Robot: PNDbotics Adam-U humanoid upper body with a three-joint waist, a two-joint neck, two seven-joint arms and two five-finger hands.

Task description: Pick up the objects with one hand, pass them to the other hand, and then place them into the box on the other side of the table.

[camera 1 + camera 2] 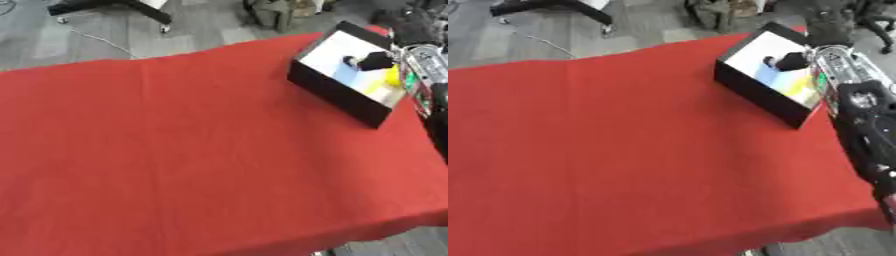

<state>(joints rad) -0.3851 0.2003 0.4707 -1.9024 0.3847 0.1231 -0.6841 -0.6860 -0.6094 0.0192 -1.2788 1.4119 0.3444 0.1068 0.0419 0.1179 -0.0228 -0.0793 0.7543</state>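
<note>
Red cloth covers the bench point(175, 150); right hand point(791, 61) hangs over the box point(756, 87), directly beneath it; fingers' state I cannot tell; left hand unseen.

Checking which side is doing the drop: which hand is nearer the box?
Right. The right hand reaches over the box from its right side, fingers above the opening. The left hand shows in neither view.
</note>
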